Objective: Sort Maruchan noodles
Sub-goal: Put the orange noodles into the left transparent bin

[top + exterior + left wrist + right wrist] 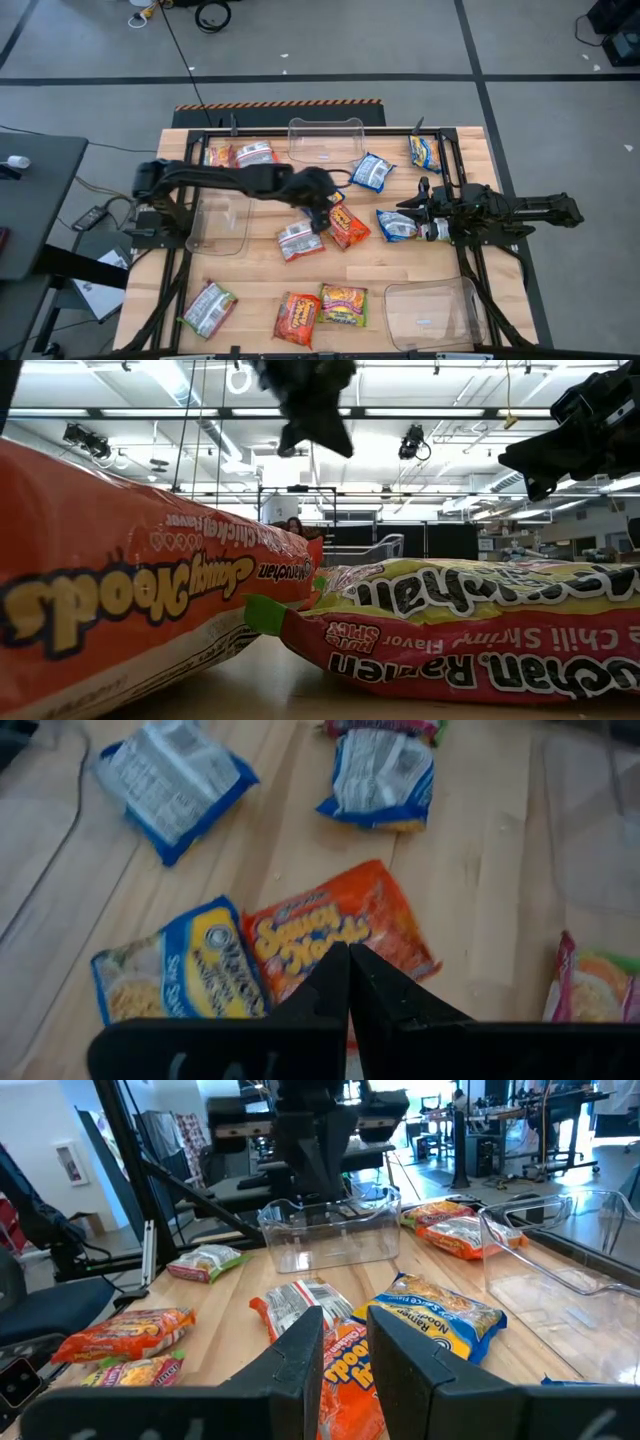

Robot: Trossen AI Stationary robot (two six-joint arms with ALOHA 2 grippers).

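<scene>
Table (400, 265): pale wood planks, matt, visible grain. Noodle packets (349, 228): crinkly plastic film, glossy, printed. Trays (325, 141) at the table's edges: clear, smooth, rigid plastic. Frame (470, 262) around the table: dark matt metal. Gripper fingers (330, 990): matt black.

Wooden tabletop (400, 268) carrying three clear plastic trays: one (325, 140) at the far edge, one (218, 222) near the left edge, one (432, 314) at the near right corner. Grey floor around, dark desk (30, 205) left of the tabletop.
</scene>
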